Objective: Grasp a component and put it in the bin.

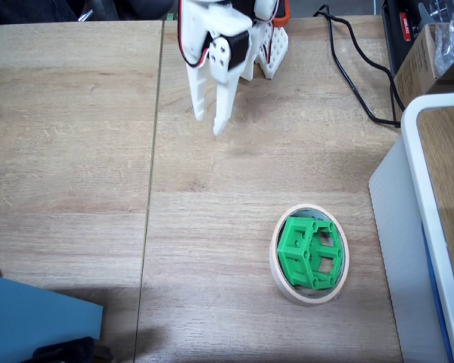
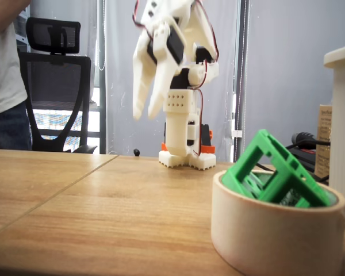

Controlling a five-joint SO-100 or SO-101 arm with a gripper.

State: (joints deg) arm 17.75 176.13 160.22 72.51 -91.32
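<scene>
I see the arm folded back near its base at 12 o'clock, its gripper (image 1: 209, 125) hanging fingers-down above the table, slightly parted and empty. The component (image 1: 310, 254) sits tilted inside the bin (image 1: 280, 274) at 5 o'clock.

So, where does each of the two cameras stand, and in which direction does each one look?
A fixed view: above the table, looking straight down; the white gripper enters from the top edge, raised, holding nothing.
A fixed view: near tabletop height, just behind the tape ring, looking level toward the arm's base; the gripper hangs above the table, and a person's sleeve shows at left.
Shared: both fixed views show the green block resting tilted inside the ring.
</scene>
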